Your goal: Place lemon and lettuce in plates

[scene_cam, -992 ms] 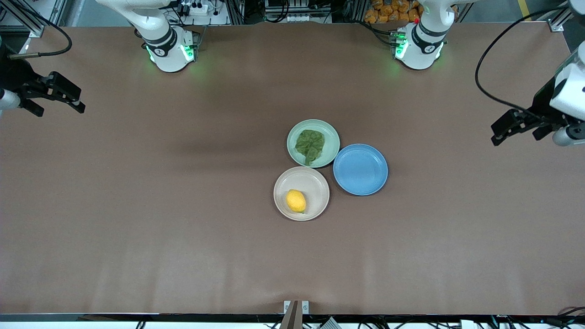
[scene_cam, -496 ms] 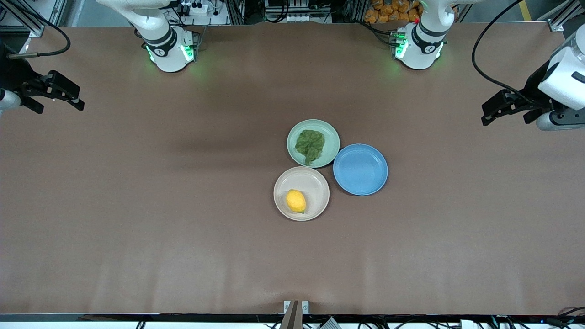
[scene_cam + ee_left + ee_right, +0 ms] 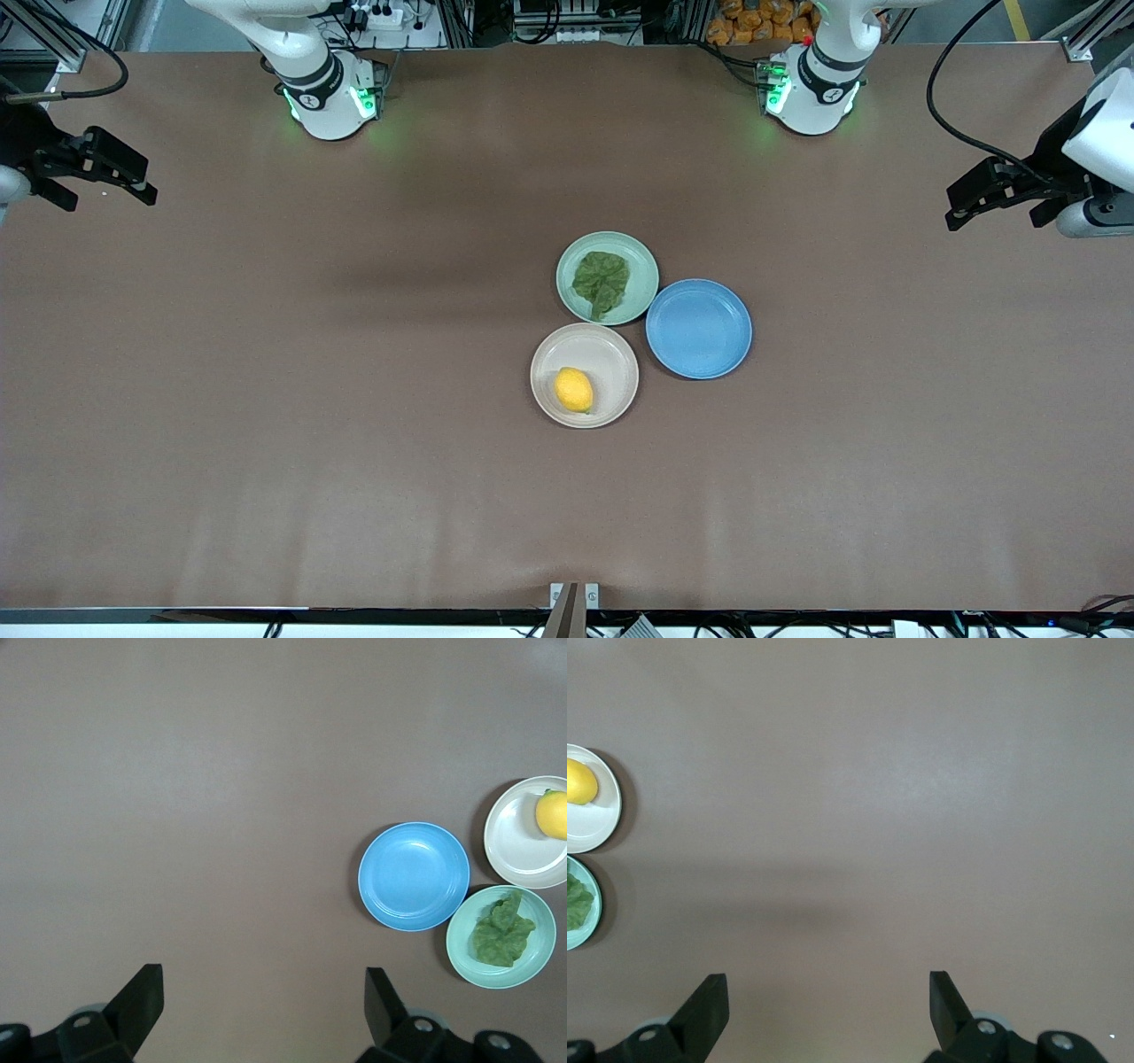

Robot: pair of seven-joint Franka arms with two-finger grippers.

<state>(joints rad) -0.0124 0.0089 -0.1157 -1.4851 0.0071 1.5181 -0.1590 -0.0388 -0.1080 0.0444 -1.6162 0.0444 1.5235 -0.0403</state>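
At mid-table, the lemon [image 3: 574,390] lies in the beige plate [image 3: 611,350], and the lettuce [image 3: 601,281] lies in the mint plate [image 3: 578,252], which touches a blue plate [image 3: 699,329]. Both arms wait, left gripper [image 3: 985,193] and right gripper [image 3: 99,181] over bare table at their own ends, fingers spread and holding nothing.

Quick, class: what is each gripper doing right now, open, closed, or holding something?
Left gripper: open, holding nothing, over bare table at the left arm's end.
Right gripper: open, holding nothing, over bare table at the right arm's end.
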